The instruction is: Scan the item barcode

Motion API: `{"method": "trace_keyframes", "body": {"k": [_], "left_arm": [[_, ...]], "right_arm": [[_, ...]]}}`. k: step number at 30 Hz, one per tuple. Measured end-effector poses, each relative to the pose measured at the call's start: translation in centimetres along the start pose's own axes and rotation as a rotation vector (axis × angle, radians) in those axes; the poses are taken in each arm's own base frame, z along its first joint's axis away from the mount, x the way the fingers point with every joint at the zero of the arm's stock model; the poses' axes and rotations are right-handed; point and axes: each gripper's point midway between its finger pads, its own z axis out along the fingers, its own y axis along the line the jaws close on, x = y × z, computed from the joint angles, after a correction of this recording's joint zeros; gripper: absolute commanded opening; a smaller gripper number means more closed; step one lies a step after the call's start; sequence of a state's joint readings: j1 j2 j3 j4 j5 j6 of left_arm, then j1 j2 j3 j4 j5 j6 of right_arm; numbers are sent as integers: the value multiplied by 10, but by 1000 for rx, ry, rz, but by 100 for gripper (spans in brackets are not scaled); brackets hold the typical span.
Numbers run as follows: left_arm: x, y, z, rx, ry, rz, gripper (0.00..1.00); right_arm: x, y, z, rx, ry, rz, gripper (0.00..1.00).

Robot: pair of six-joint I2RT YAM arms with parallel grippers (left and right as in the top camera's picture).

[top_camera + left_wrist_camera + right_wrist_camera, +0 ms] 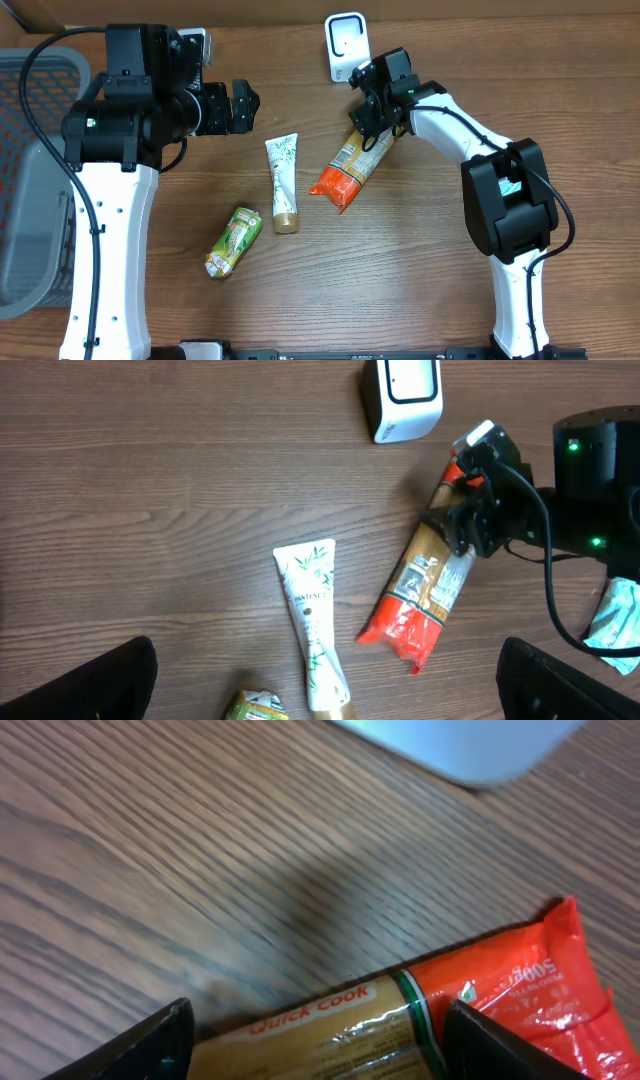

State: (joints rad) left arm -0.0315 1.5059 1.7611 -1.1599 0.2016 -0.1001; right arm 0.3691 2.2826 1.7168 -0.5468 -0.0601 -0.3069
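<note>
A grey basket [20, 180] sits at the left edge of the desk [400, 290]. The left claw [248, 108] hangs released and empty, jaws wide, well apart from the goods. Toward the near edge lies a green pouch [234, 241], and right of it a white tube [283, 183].

Next comes the orange-and-red noodle packet [350, 165], which I take to be the item for scanning. It lies flat around mid-desk. Its long axis slants from its far-right end, aimed at the white scanner [346, 45] by the far edge, down to a crumpled red end pointing near-left toward the tube.

The right claw [372, 130] straddles the packet's far end with jaws spread, and I see no pinch.

By my judgement no scan is done yet. The packet must be gripped, lifted and turned to the scanner. I cannot make out the barcode.
</note>
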Motion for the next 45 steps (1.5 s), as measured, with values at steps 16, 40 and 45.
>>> {"method": "trace_keyframes", "body": {"k": [16, 40, 45], "left_arm": [[0, 0, 0, 0, 0, 0, 100], [0, 0, 0, 0, 0, 0, 99], [0, 0, 0, 0, 0, 0, 99]], "right_arm": [[99, 28, -61, -84, 516, 492, 80], [29, 104, -252, -281, 250, 374, 77], [50, 140, -231, -264, 309, 319, 80]]}}
